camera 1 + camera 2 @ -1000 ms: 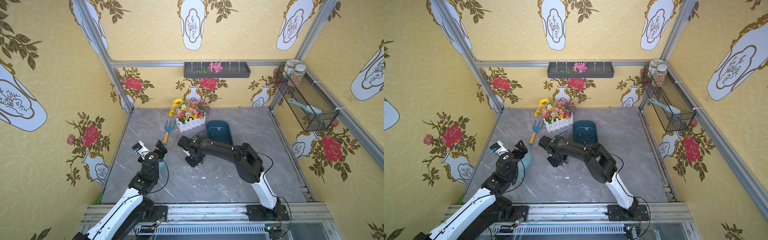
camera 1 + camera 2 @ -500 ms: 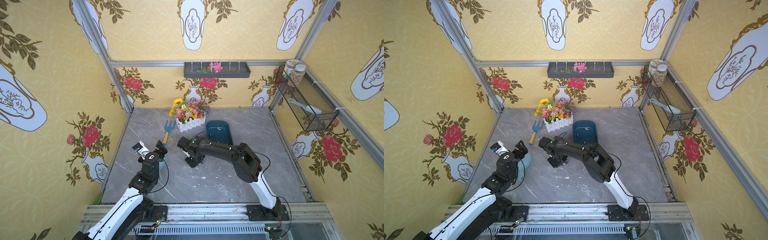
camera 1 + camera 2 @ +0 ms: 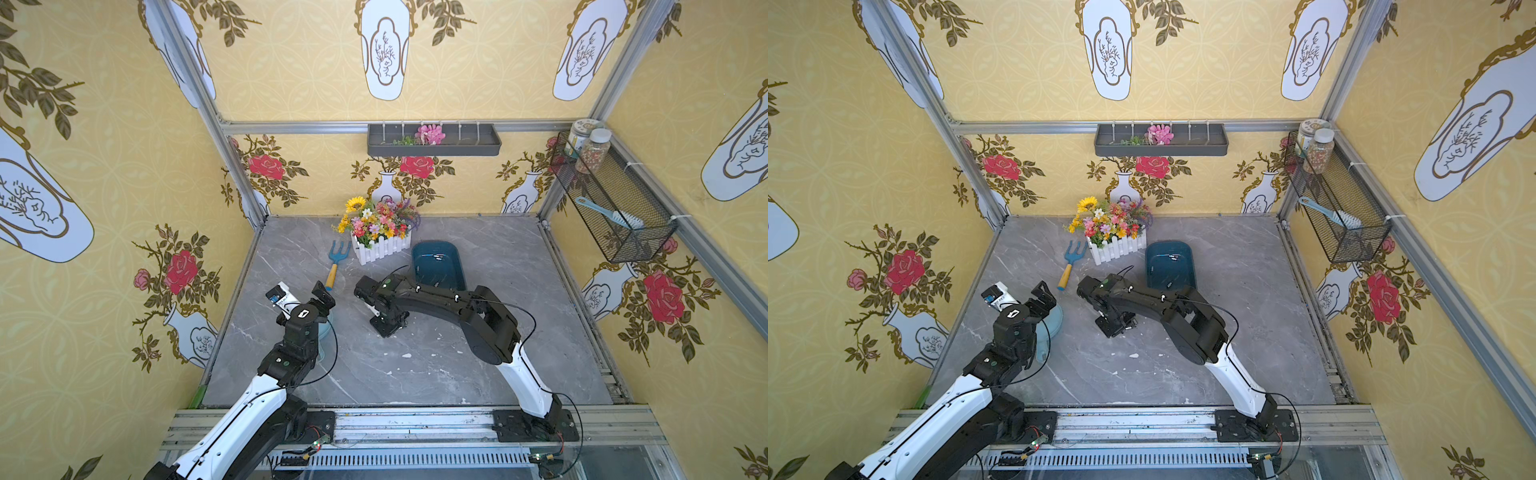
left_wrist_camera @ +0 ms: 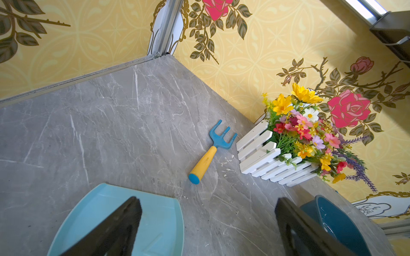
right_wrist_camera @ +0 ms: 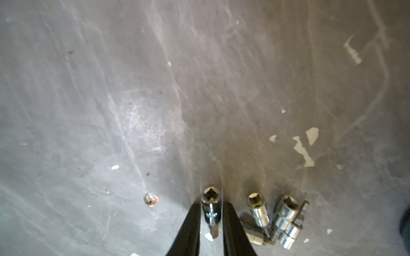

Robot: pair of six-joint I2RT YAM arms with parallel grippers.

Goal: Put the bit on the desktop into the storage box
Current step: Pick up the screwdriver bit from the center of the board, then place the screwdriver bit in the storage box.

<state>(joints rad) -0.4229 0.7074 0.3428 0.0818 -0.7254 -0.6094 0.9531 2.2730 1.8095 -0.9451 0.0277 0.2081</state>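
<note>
On desktop (image 5: 133, 88) | bit (image 5: 210, 212) pinched in right end effector (image 5: 210, 205) | left end effector (image 4: 207, 200) spread

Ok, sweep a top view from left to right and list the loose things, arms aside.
Pale blue scoop → garden fork → flower box → teal storage box → wire basket on the wall.

The bit (image 5: 211, 210) is bright, mirror-shiny metal. The bench (image 3: 415, 382) is a smooth grey marble-look slab, chipped in pale flecks. The box (image 3: 424, 270) is glossy teal plastic; the scoop (image 4: 159, 221), smooth pale-blue plastic.
</note>
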